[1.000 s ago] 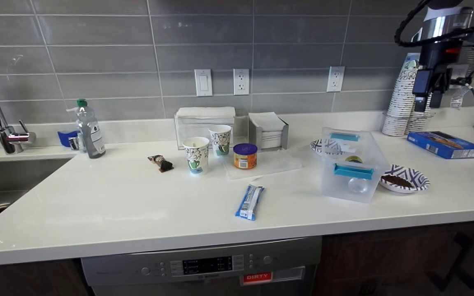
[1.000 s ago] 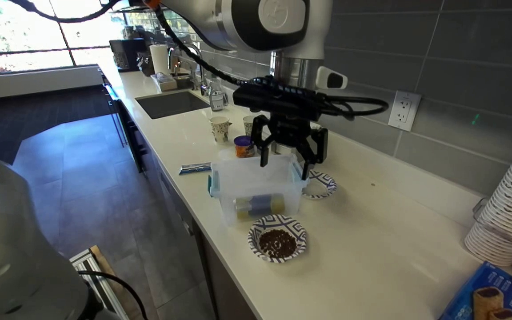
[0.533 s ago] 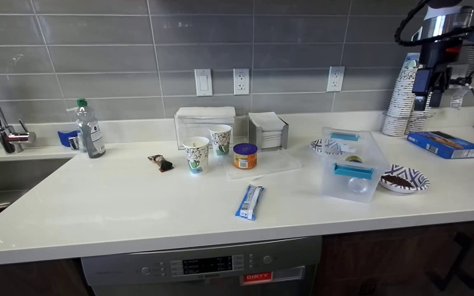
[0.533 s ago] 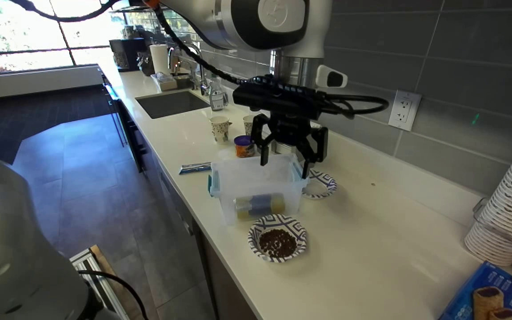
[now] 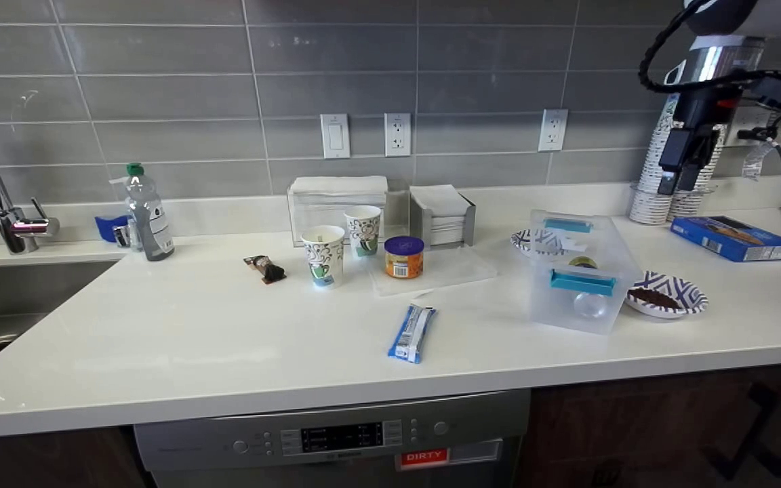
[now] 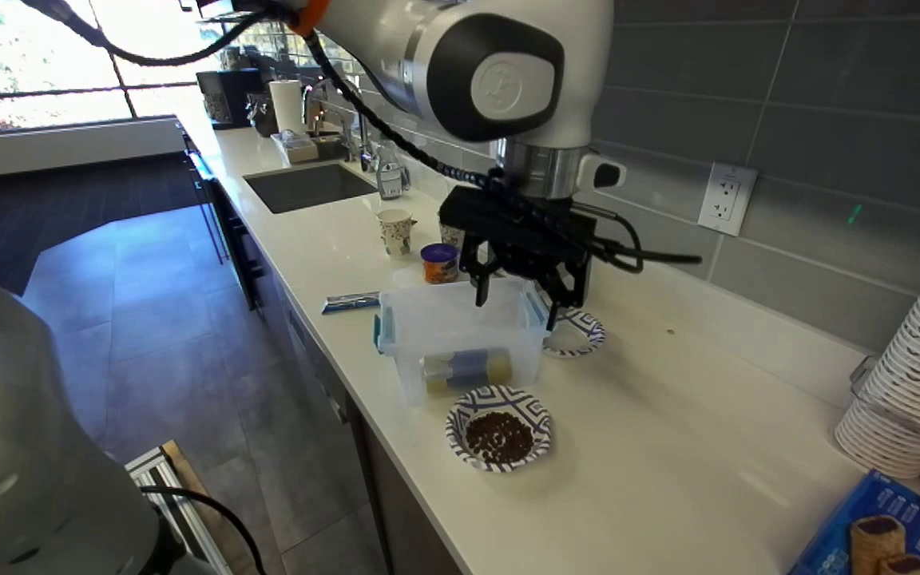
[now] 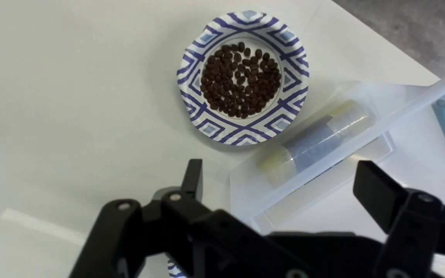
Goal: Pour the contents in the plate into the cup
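The plate (image 5: 689, 298), with a blue-and-white patterned rim, lies flat on the counter beside the clear container; dark brown beans (image 7: 242, 96) lie in it. The plate also shows in an exterior view (image 6: 540, 419) and the wrist view (image 7: 296, 79). Two printed paper cups, a front one (image 5: 323, 261) and a back one (image 5: 364, 234), stand upright to the left; I cannot tell which is the cup. My gripper (image 6: 517, 313) is open and empty, above the counter and apart from the plate. In the wrist view the gripper (image 7: 280, 172) has its fingers wide apart, below the plate.
A clear container (image 5: 570, 318) with a tube-shaped item touches or nearly touches the plate. Another patterned plate (image 6: 592, 329) lies behind it. An orange tub (image 5: 404, 263), a blue-wrapped bar (image 5: 412, 333), a napkin holder (image 5: 445, 220), stacked cups (image 5: 653, 169) and a blue box (image 5: 736, 240) stand around.
My arm has come lower and the wrist has tilted. In an exterior view the gripper has moved down and slightly left. It stays open. The plate, beans and cups have not moved.
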